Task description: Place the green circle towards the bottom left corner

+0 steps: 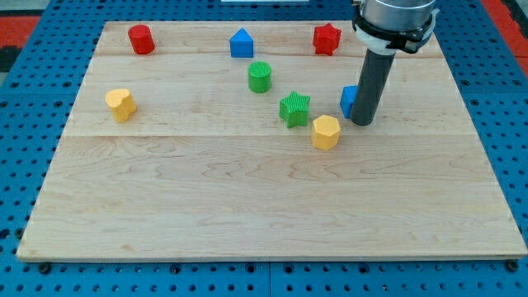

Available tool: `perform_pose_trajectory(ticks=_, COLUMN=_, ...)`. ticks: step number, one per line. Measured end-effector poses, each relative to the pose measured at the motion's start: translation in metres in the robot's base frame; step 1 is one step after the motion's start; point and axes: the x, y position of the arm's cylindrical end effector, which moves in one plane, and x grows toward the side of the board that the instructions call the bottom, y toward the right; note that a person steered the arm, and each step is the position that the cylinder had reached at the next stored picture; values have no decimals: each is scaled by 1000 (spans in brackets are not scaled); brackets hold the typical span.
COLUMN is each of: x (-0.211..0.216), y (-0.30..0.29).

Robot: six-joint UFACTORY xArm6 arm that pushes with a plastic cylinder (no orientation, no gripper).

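Worktop and surrounding base surface

The worktop (247,214) is a light wooden board of joined planks with visible grain, seams running from the view's left to the view's right. It rests on a blue perforated base plate (25,107) with a regular grid of holes, visible on all four sides. A red area (505,16) shows at the view's top right corner. Lighting is even, with soft shadows.

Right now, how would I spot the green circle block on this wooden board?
Start at the light wooden board and find the blue house-shaped block near its top edge. The green round ribbed block sits just below it, slightly right. The only other green piece, the green star-shaped block, has points and lies lower right.
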Motion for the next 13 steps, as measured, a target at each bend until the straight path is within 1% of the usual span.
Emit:
perform_pose_trajectory(ticks=2, x=1, y=-1)
perform_pose_trajectory(ticks=4, x=3, y=-57)
perform_pose_trajectory(ticks=5, x=3, y=-74)
perform_pose_trajectory(ticks=7, x=2, y=-74)
perform_pose_trajectory(ticks=8, x=-35, y=-76)
perform_pose_trajectory(ticks=9, x=-82, y=-87)
perform_pose_trajectory(ticks=10, x=-95, y=-94)
perform_pose_trajectory(ticks=11, x=-110, y=-141)
perform_pose_trajectory(ticks=12, x=-39, y=-175)
perform_pose_trajectory(ticks=13, x=20, y=-225)
